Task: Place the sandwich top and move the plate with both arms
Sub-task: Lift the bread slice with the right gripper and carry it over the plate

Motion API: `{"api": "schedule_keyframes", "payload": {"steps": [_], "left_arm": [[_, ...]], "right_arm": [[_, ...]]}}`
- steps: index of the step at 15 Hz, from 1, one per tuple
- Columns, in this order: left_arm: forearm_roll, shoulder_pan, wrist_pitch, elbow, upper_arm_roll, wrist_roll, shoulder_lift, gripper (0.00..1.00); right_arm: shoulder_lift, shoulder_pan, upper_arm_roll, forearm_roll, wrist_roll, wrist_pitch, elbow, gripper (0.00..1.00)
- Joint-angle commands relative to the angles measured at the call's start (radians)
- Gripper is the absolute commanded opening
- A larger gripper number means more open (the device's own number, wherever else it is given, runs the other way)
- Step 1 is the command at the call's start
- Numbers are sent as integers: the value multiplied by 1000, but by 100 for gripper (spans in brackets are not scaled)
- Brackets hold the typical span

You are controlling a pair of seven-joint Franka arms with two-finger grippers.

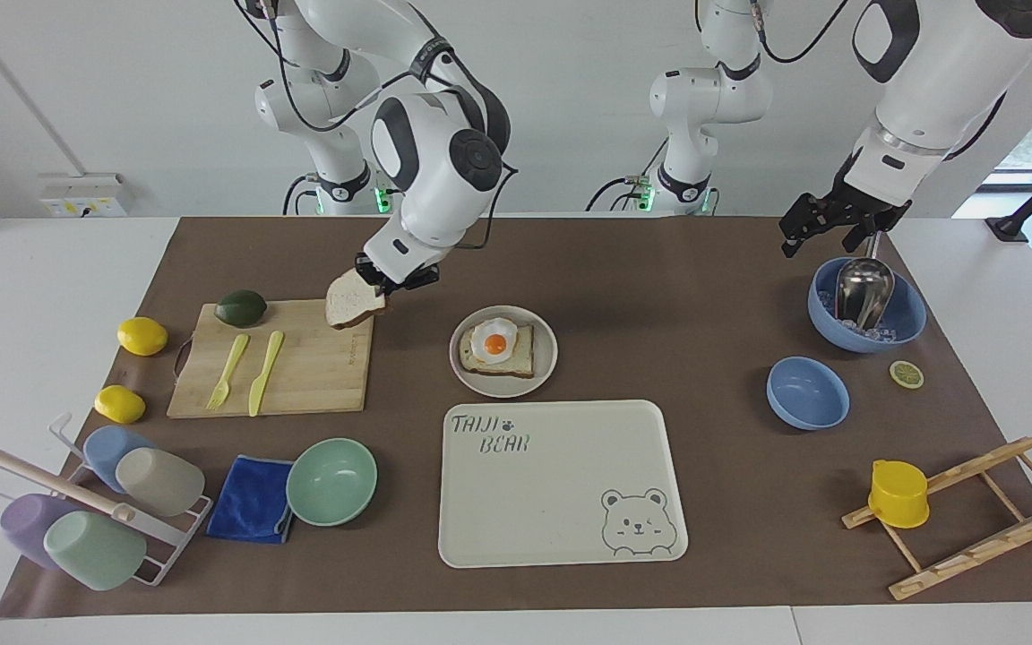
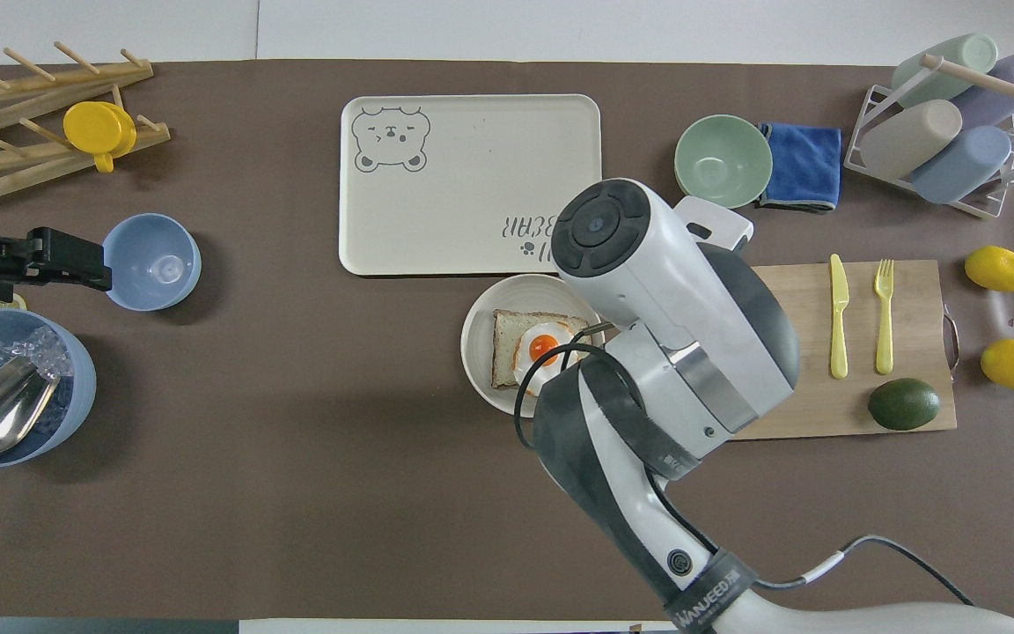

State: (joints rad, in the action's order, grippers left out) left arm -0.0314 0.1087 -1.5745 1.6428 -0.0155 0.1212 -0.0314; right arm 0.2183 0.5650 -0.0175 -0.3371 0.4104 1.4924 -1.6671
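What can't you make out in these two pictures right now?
- Overhead view: the sandwich top and right end effector are hidden under the right arm's wrist; only the facing view shows them.
- Overhead view: the same arm covers the cutting board's end nearest the plate.
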Motion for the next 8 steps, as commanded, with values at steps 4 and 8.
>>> {"api": "schedule_keyframes", "payload": {"steps": [4, 8], "left_arm": [[8, -9, -4, 5, 2, -8, -12, 100], [8, -20, -4, 5, 2, -8, -12, 100]], "right_arm": [[85, 98, 4, 95, 18, 8, 179, 0], [173, 153, 5, 99, 28, 38, 260, 0]]}}
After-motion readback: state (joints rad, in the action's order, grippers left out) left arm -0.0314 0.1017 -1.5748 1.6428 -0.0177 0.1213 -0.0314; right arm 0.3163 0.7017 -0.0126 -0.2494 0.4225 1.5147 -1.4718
